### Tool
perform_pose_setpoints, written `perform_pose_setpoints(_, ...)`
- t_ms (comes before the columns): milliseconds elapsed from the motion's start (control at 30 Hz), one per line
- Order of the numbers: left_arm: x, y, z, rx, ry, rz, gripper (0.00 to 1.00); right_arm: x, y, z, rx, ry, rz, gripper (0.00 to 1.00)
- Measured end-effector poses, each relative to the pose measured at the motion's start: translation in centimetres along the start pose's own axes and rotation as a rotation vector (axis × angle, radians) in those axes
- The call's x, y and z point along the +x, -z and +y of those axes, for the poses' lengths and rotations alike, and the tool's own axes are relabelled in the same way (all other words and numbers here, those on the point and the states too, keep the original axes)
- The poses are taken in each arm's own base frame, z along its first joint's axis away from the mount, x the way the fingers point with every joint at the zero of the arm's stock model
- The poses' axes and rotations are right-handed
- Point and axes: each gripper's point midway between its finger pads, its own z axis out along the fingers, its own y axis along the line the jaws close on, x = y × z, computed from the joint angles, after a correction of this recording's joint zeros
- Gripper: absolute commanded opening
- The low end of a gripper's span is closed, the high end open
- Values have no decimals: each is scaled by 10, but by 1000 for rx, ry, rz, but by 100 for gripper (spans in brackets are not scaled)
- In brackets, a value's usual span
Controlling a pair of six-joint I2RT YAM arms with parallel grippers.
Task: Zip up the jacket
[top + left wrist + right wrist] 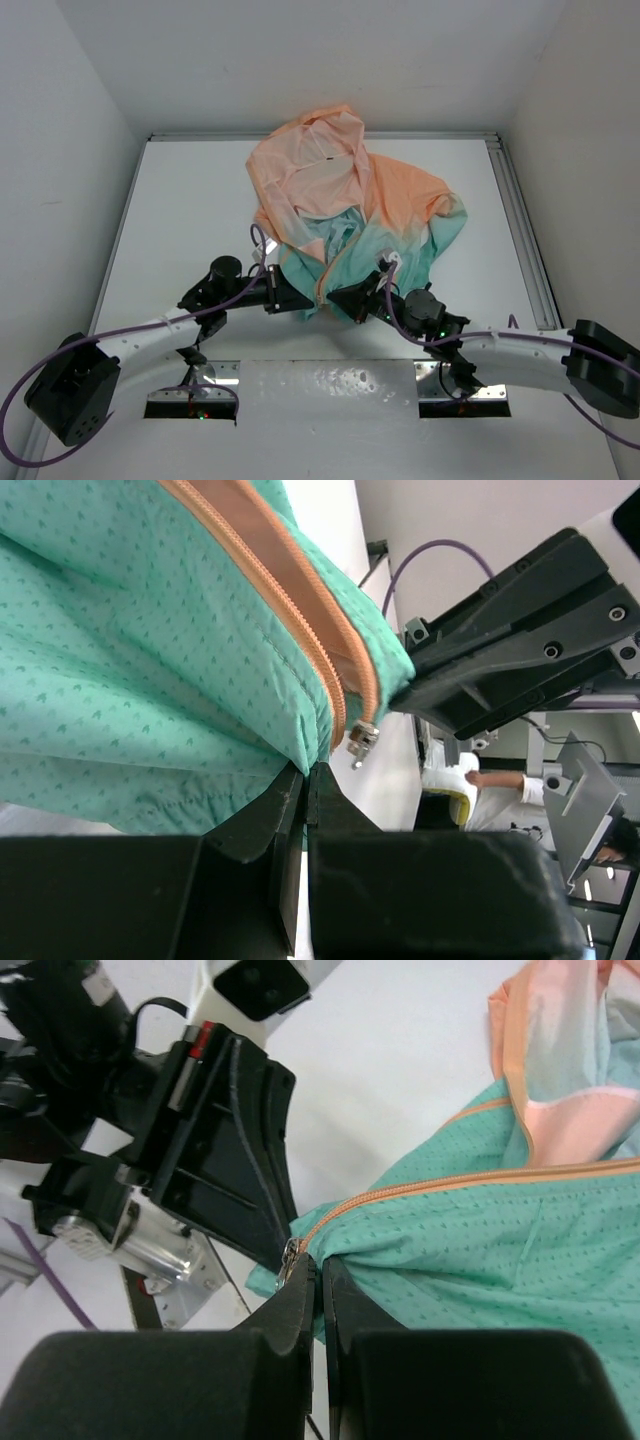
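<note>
**A:** At the near edge of the surface (190, 200), what have the arms got?

**B:** Both meet at the teal hem (120, 790) of the jacket (340, 190). The left tool (303, 302) has its fingers pressed together on hem fabric just left of the zipper's bottom end. The right tool (334, 297) is also pressed together, pinching the hem corner. The metal slider (362, 738) hangs right at its tip, but I cannot tell whether the pull tab sits between the pads.

**A:** So how should the step go?

**B:** I judge it to be the start of the pull. The left tool should anchor the hem low and taut. The right needs a firm pinch on the tab itself, not just on cloth. If it only has fabric, the thin shell will bunch and the slider won't travel.

**A:** And farther along?

**B:** The orange zipper (290, 600) runs away from the hem toward the chest, where the panels look spread and rumpled. Draw along that line, not across it. Beyond that, the peach hood (315, 140) lies toward the far wall, well apart from both tools.
</note>
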Motion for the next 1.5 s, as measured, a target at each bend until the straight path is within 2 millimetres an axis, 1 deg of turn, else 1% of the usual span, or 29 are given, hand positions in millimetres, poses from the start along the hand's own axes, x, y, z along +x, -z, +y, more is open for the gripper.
perform_pose_setpoints(167, -5, -1, -7, 27, 4, -18, 0, -9, 10, 5, -34, -10, -45, 0)
perform_pose_setpoints(433, -11, -2, -20, 73, 23, -40, 0, -3, 18, 4, -47, -10, -37, 0)
perform_pose_setpoints(633, -13, -2, -24, 91, 30, -41, 0, -5, 19, 5, -55, -10, -46, 0)
perform_pose_setpoints(933, -11, -2, -25, 100, 27, -30, 0, -4, 19, 6, -56, -10, -42, 0)
perform_pose_setpoints(1267, -10, -2, -24, 97, 21, -23, 0, 1, 17, 2, -44, 2, -23, 0)
perform_pose_setpoints(1500, -7, 0, -19, 70, 16, -22, 0, -4, 14, 5, -47, 14, -30, 0)
